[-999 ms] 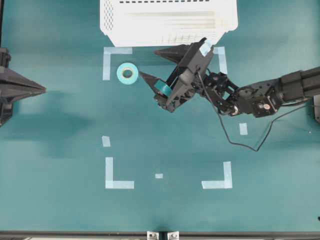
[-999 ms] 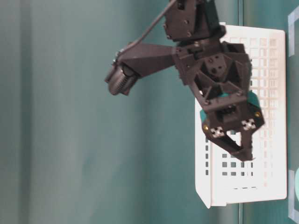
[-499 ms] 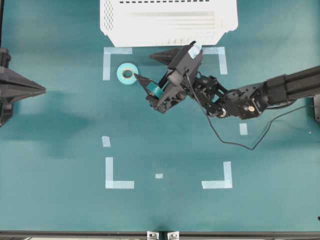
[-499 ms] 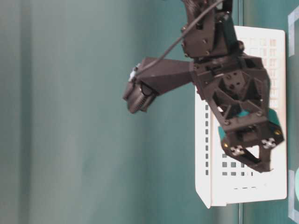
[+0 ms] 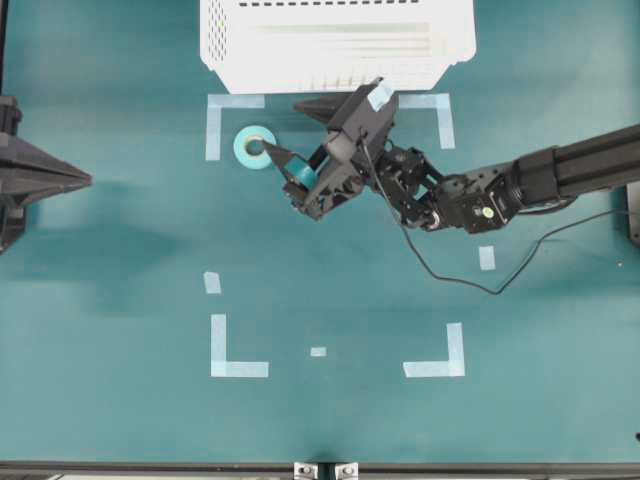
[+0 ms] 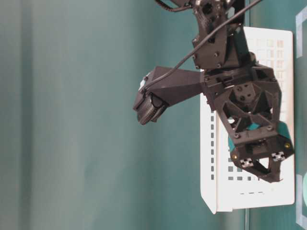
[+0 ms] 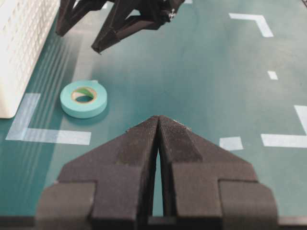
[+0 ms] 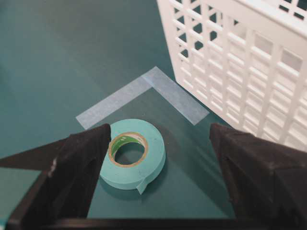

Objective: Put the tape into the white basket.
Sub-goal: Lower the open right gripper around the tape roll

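One parked arm sits at your far left: the left gripper [image 5: 85, 180], fingers pressed together, well apart from the tape [image 5: 254, 147]. The tape lies flat on the tabletop [image 5: 120, 400], hole upward, just inside a corner mark [image 5: 212, 125]. Your right gripper [image 5: 282, 129] is nearer, fingers spread wide and empty, one tip almost over the roll. The white basket [image 5: 337, 45] stands close behind; room there is tight.
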Controlling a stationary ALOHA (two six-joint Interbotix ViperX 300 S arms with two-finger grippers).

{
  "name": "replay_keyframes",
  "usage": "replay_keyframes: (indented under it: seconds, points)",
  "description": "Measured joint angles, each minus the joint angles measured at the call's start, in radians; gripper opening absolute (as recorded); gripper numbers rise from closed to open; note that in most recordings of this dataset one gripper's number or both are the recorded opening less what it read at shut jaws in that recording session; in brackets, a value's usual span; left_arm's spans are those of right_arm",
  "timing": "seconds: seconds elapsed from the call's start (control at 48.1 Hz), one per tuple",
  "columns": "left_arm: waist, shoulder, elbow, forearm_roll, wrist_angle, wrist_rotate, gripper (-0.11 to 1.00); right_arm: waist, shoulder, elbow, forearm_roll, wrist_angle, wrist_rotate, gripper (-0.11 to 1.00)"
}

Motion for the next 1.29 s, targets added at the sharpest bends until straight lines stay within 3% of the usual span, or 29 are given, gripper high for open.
replay_keyframes:
  seconds: [0.27, 0.562, 1.29]
  points:
    - [0.000, 0.000, 0.000, 0.002, 0.000, 0.000, -0.11, 0.000, 0.043, -0.031, 0.011, 0.017, -0.005, 0.95]
    - [0.000, 0.000, 0.000, 0.002, 0.000, 0.000, -0.11, 0.002, 0.054, -0.052, -0.017, 0.072, -0.011, 0.95]
    - [0.000, 0.000, 0.000, 0.000, 0.000, 0.000, -0.11, 0.002, 0.104, -0.091, -0.018, 0.071, -0.005, 0.95]
